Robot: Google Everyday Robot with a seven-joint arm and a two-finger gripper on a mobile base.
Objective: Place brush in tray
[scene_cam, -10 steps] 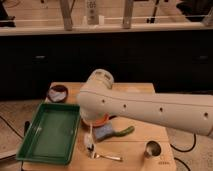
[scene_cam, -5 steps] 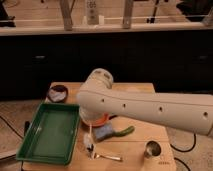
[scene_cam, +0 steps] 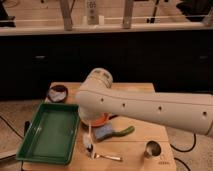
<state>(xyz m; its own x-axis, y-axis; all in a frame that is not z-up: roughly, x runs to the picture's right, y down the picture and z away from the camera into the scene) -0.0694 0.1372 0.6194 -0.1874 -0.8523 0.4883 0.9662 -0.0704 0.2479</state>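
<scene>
The white arm (scene_cam: 150, 107) is reaching across the table, hiding its closed claw, which is gripping one brush (scene_cam: 88, 136) upright. One fork (scene_cam: 106, 157) is lying nearer, one tray (scene_cam: 50, 132) sitting just beside, one orange bowl (scene_cam: 101, 121) behind.

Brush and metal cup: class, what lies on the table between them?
The silver fork, in the camera view. The gripper is hidden behind the arm.
</scene>
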